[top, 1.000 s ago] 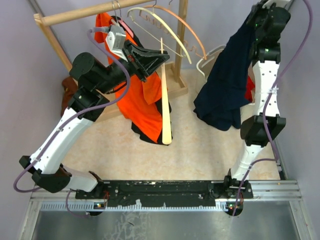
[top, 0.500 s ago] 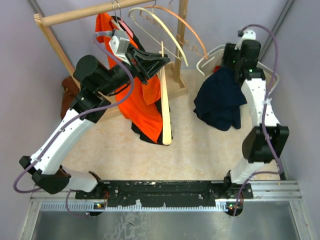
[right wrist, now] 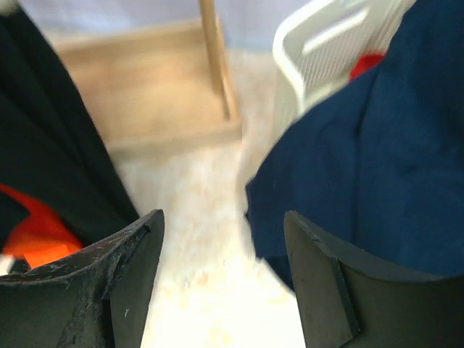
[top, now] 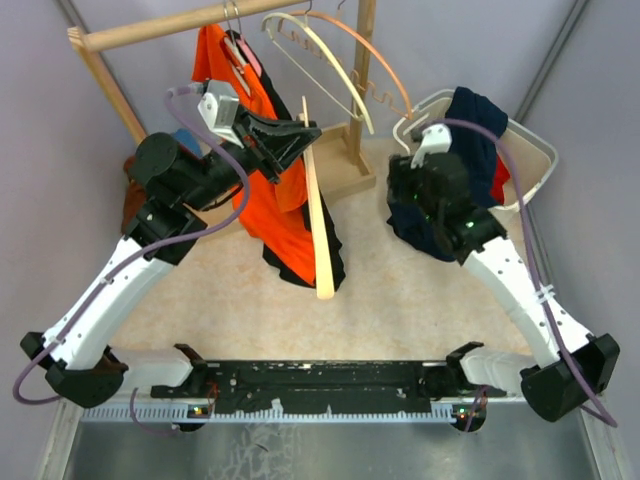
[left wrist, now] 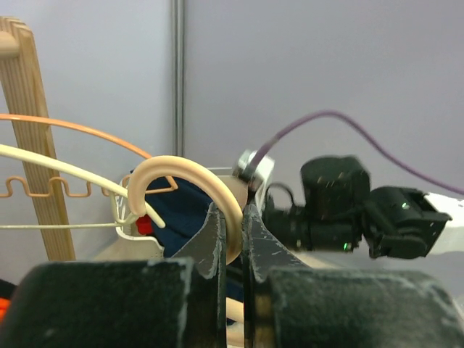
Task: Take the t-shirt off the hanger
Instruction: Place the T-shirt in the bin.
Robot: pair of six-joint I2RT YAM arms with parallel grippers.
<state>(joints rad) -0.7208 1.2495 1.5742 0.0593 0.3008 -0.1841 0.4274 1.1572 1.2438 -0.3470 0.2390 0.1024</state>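
**Left claw**: your jaws are pressed together on the curved arm of a pale wooden hanger. In the wrist view the hanger passes between the fingers and arcs away to the claw's left. From above, its long arm slopes down below the claw, bare of cloth.

**Right claw**: your jaws stand apart with nothing between them, and pale floor and the edge of the navy t-shirt show beneath the gap.

The navy t-shirt lies just to the right of this claw, off the hanger. It is draped over the near rim of the white basket, and its lower folds spill towards the floor under your right wrist. Whether the right finger touches the cloth cannot be told. A red item shows inside the basket beside the shirt.

Ahead of the right claw sits the wooden base of the clothes rack, with its upright post. To the left of that claw, and directly behind and below the left claw, an orange and black garment hangs from the wooden rail.

A cream hanger and an orange hanger, both empty, hang just beyond the left claw, between the two claws in the overhead view. The two claws are well apart.
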